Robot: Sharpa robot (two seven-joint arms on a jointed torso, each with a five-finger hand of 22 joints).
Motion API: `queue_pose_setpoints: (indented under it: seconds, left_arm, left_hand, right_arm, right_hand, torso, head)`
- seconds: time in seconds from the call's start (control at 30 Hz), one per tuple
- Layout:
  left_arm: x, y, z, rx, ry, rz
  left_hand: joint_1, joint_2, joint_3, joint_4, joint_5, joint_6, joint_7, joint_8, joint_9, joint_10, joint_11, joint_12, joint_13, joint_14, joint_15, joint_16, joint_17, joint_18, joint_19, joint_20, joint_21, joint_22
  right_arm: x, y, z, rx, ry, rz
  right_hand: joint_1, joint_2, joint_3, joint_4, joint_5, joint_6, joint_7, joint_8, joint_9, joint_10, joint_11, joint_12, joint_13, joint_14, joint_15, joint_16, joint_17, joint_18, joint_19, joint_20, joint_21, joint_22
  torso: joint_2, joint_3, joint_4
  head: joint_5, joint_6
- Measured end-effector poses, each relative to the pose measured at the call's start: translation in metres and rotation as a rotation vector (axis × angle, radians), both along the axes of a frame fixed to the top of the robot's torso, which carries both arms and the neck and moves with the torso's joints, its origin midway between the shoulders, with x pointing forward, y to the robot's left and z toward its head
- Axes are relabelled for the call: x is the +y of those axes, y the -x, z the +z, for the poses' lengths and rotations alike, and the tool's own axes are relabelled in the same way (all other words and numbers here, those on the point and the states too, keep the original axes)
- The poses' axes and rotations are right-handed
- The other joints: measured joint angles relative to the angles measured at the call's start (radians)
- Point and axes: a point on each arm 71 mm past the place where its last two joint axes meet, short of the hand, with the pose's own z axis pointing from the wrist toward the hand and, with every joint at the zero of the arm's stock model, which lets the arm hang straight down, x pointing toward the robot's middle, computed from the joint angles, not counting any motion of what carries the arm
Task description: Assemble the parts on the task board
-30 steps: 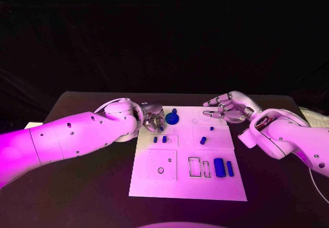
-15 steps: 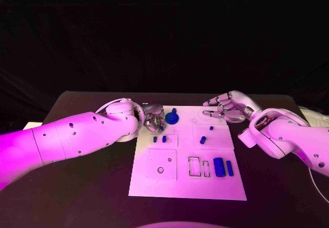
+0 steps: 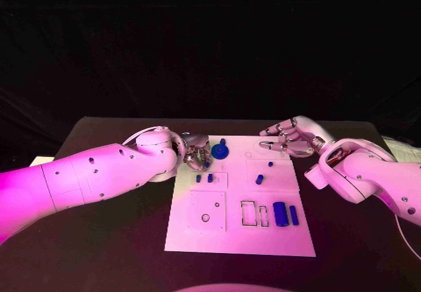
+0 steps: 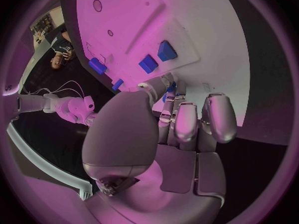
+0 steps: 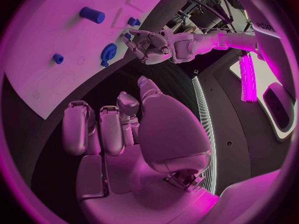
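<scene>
The round blue disc part [image 3: 220, 149] lies at the far edge of the white task board [image 3: 241, 240], just beside the left hand [image 3: 196, 152], whose fingers pinch a small blue piece. The right hand [image 3: 289, 139] hovers open. A firm pinch on the rim is advised before lifting.

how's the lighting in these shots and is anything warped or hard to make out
Head view: magenta light washes the task board and both arms; the room behind is black. Left wrist view: fisheye bends the board's edges, and the left hand hides much of it. Right wrist view: a bright strip glares at the rim beyond the right hand.
</scene>
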Motion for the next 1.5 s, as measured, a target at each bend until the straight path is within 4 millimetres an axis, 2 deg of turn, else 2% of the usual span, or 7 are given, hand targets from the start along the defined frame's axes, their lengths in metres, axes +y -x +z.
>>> queue_pose_setpoints:
  seconds: [0.33, 0.7, 0.87, 1.0, 1.13, 1.17, 1.5]
  left_arm:
    - [0.002, 0.0, -0.001, 0.005, -0.006, 0.007]
    - [0.009, 0.0, 0.0, -0.002, -0.005, 0.021]
    - [0.02, -0.001, 0.001, -0.024, 0.015, 0.045]
    - [0.036, -0.003, 0.005, -0.036, 0.103, 0.085]
    - [0.052, -0.003, 0.008, 0.008, 0.307, 0.141]
    - [0.057, -0.002, 0.009, 0.033, 0.389, 0.159]
    - [0.064, 0.018, 0.012, 0.252, 1.028, 0.278]
  left_hand:
    - [-0.008, -0.008, 0.0, -0.005, 0.0, -0.083, 0.004, -0.004, -0.023, -0.046, 0.01, 0.0, -0.002, 0.0, 0.007, 0.0, -0.012, 0.0, -0.004, 0.011, -0.015, 0.0]
    - [-0.012, -0.012, -0.003, -0.008, 0.0, -0.106, 0.01, -0.004, -0.026, -0.063, 0.012, 0.0, -0.006, 0.0, 0.014, 0.0, -0.016, 0.0, -0.007, 0.014, -0.019, 0.0]
    - [-0.012, -0.012, -0.003, -0.008, 0.0, -0.108, 0.009, -0.004, -0.026, -0.064, 0.014, 0.0, -0.006, 0.0, 0.014, 0.0, -0.021, 0.0, -0.007, 0.014, -0.031, 0.0]
    - [-0.012, -0.011, 0.001, -0.013, 0.0, -0.106, 0.01, 0.003, -0.025, -0.098, 0.018, 0.0, -0.006, -0.018, 0.021, -0.046, -0.102, 0.021, -0.058, 0.024, -0.171, -0.091]
    - [0.005, 0.012, 0.024, -0.021, 0.0, -0.079, 0.028, 0.012, -0.024, -0.114, 0.032, 0.004, -0.006, -0.123, 0.029, -0.2, -0.339, 0.072, -0.185, 0.03, -0.445, -0.268]
    - [0.005, 0.02, 0.029, -0.021, 0.0, -0.076, 0.032, 0.013, -0.024, -0.114, 0.032, 0.012, -0.005, -0.143, 0.03, -0.228, -0.379, 0.072, -0.207, 0.031, -0.491, -0.297]
    - [-0.024, 0.054, -0.004, -0.007, 0.0, -0.042, 0.016, 0.036, -0.02, -0.049, 0.007, 0.083, 0.009, -0.175, 0.021, -0.261, -0.437, 0.086, -0.247, 0.028, -0.583, -0.355]
  right_arm:
    - [-0.002, -0.001, 0.0, 0.002, 0.002, -0.004]
    - [-0.007, -0.004, -0.003, 0.008, 0.014, -0.021]
    - [-0.011, -0.004, -0.005, 0.006, 0.04, -0.024]
    - [-0.014, -0.004, -0.006, -0.008, 0.098, -0.018]
    - [-0.016, -0.003, -0.008, -0.03, 0.179, -0.007]
    - [-0.016, -0.003, -0.008, -0.038, 0.206, -0.004]
    - [-0.013, 0.003, -0.014, -0.116, 0.428, 0.016]
  right_hand:
    - [0.002, 0.002, -0.004, 0.004, 0.0, -0.002, -0.002, 0.0, 0.0, -0.067, -0.002, -0.144, -0.115, 0.0, 0.0, -0.074, -0.084, 0.016, -0.041, -0.005, -0.044, -0.06]
    - [0.029, 0.013, -0.013, 0.013, 0.0, 0.004, -0.003, 0.0, 0.0, -0.144, -0.004, -0.406, -0.346, 0.004, -0.004, -0.124, -0.13, 0.016, -0.041, -0.005, -0.057, -0.076]
    - [0.111, 0.027, 0.036, -0.007, -0.06, 0.038, -0.006, 0.009, 0.005, -0.172, -0.004, -0.535, -0.463, 0.0, -0.007, -0.132, -0.143, 0.016, -0.027, -0.014, -0.055, -0.056]
    - [0.16, 0.011, 0.1, -0.03, -0.088, 0.063, -0.008, 0.017, 0.006, -0.193, 0.0, -0.658, -0.582, 0.0, -0.007, -0.132, -0.142, 0.016, -0.021, -0.008, -0.048, -0.046]
    - [0.178, -0.007, 0.159, -0.043, -0.096, 0.092, -0.002, 0.014, 0.004, -0.181, 0.008, -0.757, -0.691, 0.0, -0.007, -0.125, -0.137, 0.016, -0.017, -0.004, -0.041, -0.037]
    - [0.179, -0.012, 0.172, -0.045, -0.101, 0.094, 0.0, 0.01, 0.003, -0.178, 0.011, -0.774, -0.713, 0.0, -0.007, -0.124, -0.137, 0.016, -0.015, -0.002, -0.041, -0.035]
    - [0.148, -0.055, 0.268, -0.061, -0.119, 0.114, -0.002, 0.004, 0.0, -0.166, 0.016, -0.866, -0.856, 0.002, 0.002, -0.12, -0.146, 0.016, -0.015, -0.002, -0.037, -0.031]
  torso:
    - [0.0, -0.0002, 0.0]
    - [0.0, -0.0002, 0.0002]
    - [0.0, -0.0003, -0.0001]
    - [-0.001, -0.0002, -0.0002]
    - [-0.001, 0.0004, -0.0005]
    - [-0.001, 0.0005, -0.0006]
    - [-0.001, -0.0011, 0.0014]
  head:
    - [0.0, 0.0]
    - [0.001, 0.0]
    - [0.0, 0.002]
    - [-0.002, 0.005]
    - [-0.004, 0.008]
    - [-0.006, 0.01]
    - [-0.013, 0.017]
